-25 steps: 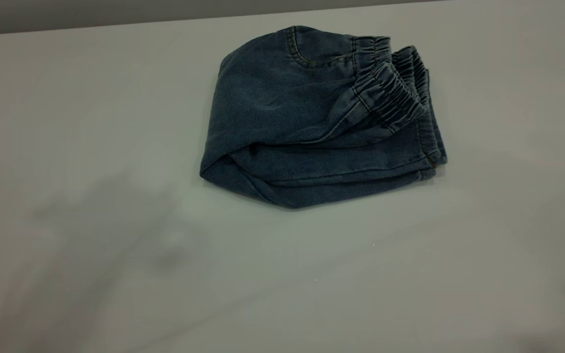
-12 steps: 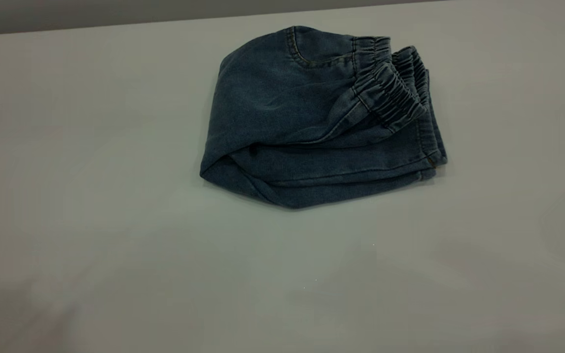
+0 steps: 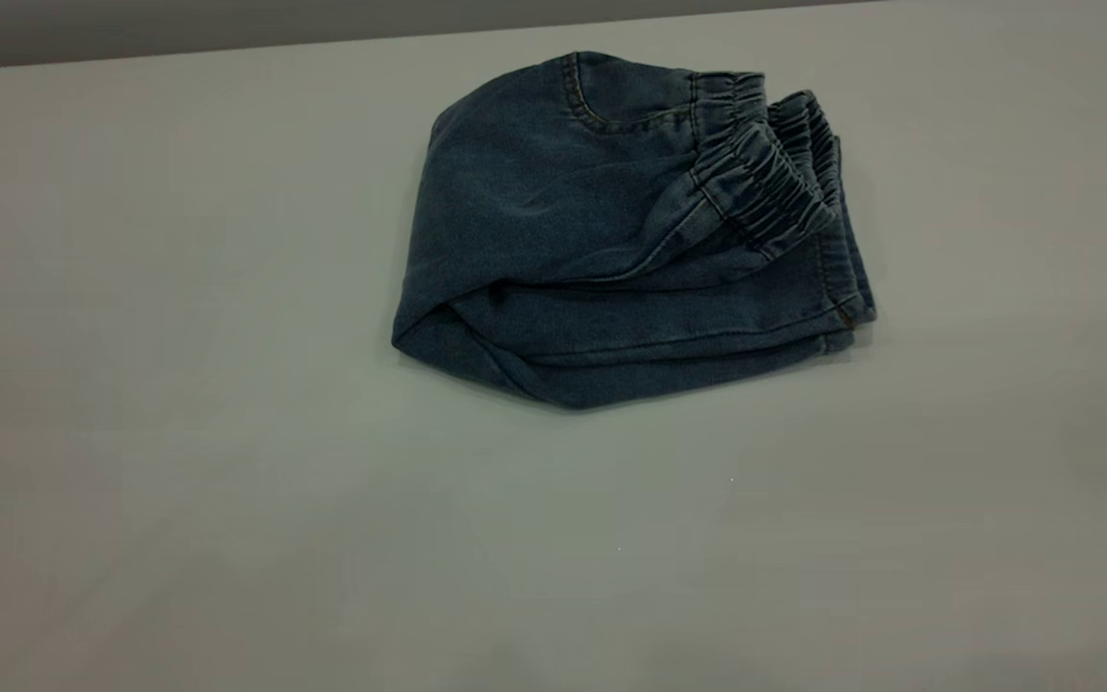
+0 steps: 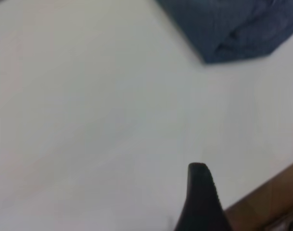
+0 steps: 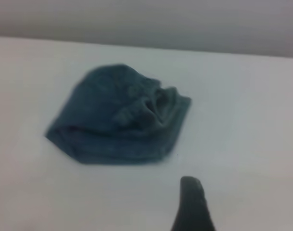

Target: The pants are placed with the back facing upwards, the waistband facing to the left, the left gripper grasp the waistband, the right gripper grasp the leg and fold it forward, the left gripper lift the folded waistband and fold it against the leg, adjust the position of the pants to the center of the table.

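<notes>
Exterior view: the pants [image 3: 630,240] lie folded into a compact denim bundle on the counter [image 3: 179,432], toward its far side and somewhat right of the middle. The gathered elastic waistband [image 3: 765,178] sits on top at the bundle's right end; a curved stitched pocket seam shows near the far edge. Layered folds stack along the near edge, tapering to a point at the bundle's left. No arm appears in this view.

Left wrist view: one dark fingertip [image 4: 200,192] of the left gripper over bare counter, well apart from the pants — only a corner of denim shows. Fingers open or closed: cannot tell.

Right wrist view: one dark fingertip [image 5: 192,202] of the right gripper, high above the counter and far from the pants — whole bundle visible beyond it. Finger state: cannot tell.
</notes>
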Motion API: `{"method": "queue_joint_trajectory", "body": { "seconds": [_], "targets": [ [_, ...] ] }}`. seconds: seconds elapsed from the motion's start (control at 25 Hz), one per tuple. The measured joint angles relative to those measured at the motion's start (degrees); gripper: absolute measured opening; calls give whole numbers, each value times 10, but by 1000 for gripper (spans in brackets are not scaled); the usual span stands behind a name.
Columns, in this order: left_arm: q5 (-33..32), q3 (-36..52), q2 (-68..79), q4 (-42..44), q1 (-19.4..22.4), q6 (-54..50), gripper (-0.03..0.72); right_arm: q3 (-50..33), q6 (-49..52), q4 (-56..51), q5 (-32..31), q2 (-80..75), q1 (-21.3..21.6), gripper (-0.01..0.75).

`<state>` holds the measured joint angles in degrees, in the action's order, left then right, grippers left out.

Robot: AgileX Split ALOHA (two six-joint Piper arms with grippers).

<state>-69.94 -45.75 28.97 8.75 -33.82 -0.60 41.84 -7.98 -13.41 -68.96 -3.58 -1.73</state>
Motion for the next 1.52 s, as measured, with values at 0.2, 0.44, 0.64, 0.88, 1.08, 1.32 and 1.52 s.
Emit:
{"method": "queue_joint_trajectory", "body": {
  "seconds": [0.2, 0.44, 0.64, 0.88, 1.08, 1.32, 1.52],
  "targets": [
    [41, 77, -47, -5, 0, -3, 443, -68, -1, 49, 37, 9, 0, 425],
    [62, 129, -88, -30, 0, -15, 443, -115, -1, 55, 57, 9, 0, 425],
    [86, 154, -104, -30, 0, -17, 443, -118, -1, 42, 64, 9, 0, 425],
    [86, 165, -103, -31, 0, -32, 443, -118, -2, 43, 63, 9, 0, 425],
    [81, 169, -103, -34, 0, -56, 443, -118, -4, 44, 63, 9, 0, 425],
    [81, 168, -103, -62, 0, -61, 443, -118, -14, 44, 63, 9, 0, 425],
    [81, 168, -103, -59, 0, -59, 443, -118, -11, 44, 63, 9, 0, 425]
  ]
}}
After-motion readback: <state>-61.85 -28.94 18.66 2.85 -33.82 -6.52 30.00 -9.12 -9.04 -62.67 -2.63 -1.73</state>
